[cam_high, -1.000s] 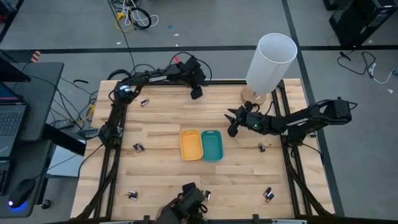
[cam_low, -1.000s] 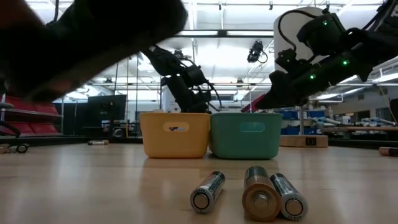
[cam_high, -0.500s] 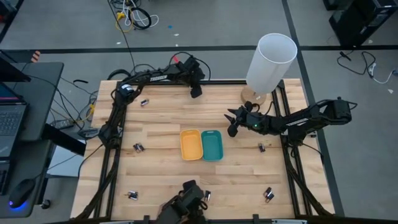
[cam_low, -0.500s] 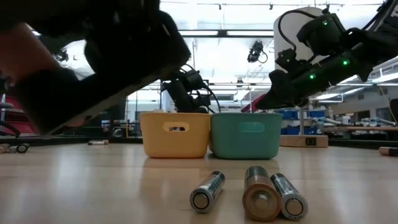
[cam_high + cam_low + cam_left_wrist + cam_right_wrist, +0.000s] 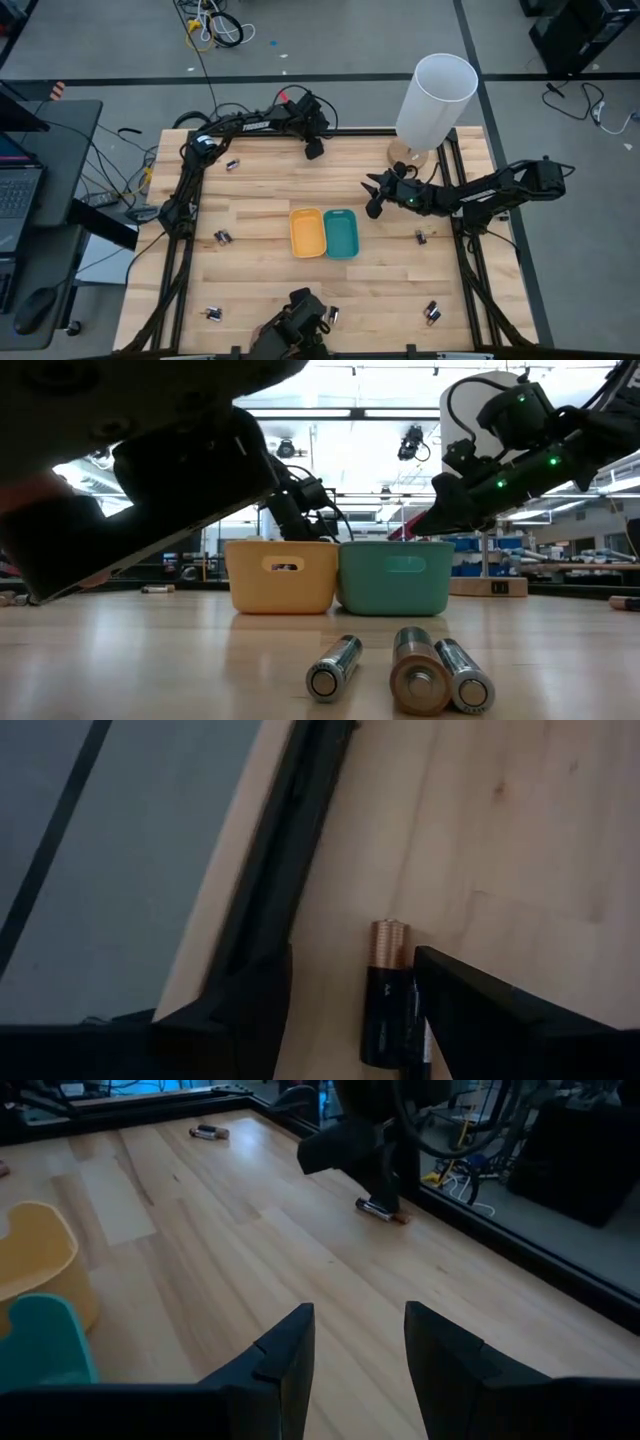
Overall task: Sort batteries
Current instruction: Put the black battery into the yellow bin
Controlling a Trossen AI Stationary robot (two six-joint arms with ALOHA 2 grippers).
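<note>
pale wooden tabletop [image 5: 260, 190] is carrying small dark-and-copper cylindrical batteries [image 5: 222, 237] scattered around its edges, while the yellow rectangular tray [image 5: 307, 232] and teal rectangular tray [image 5: 340, 233] are sitting side by side mid-table. i'm keeping the left gripper [image 5: 345, 1010] at the far edge, fingers apart around one cell, and it is edging slightly since a second ago. the right gripper [image 5: 358, 1345] is still hovering open and empty beyond the teal tray, so no sorting progress yet.
</note>
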